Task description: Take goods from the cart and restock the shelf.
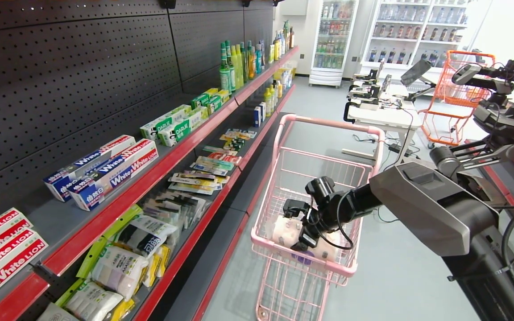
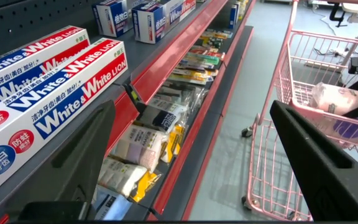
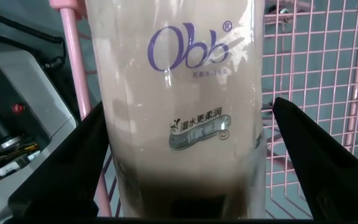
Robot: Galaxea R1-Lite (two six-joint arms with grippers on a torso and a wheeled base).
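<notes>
A pink wire cart (image 1: 331, 125) stands in the aisle beside the shelf (image 1: 150, 180). Inside it lie pale tissue packs (image 1: 282, 228) with purple print. My right gripper (image 1: 304, 238) is down in the cart, open, with one finger on each side of a pack (image 3: 182, 74); the pack stands between the fingers (image 3: 316, 155), which are spread wide. My left gripper (image 2: 191, 109) hangs open and empty by the shelf's near end, next to white toothpaste boxes (image 2: 55, 87). The cart (image 2: 291, 68) with a pack (image 2: 337, 96) shows beyond it.
The top shelf carries toothpaste boxes (image 1: 105, 171), green boxes (image 1: 179, 122) and bottles (image 1: 234, 64). The lower shelf (image 1: 203, 214) holds bagged goods and toothbrush packs. An orange cart (image 1: 455, 96), a white table (image 1: 384, 116) and drink fridges (image 1: 333, 40) stand farther down the aisle.
</notes>
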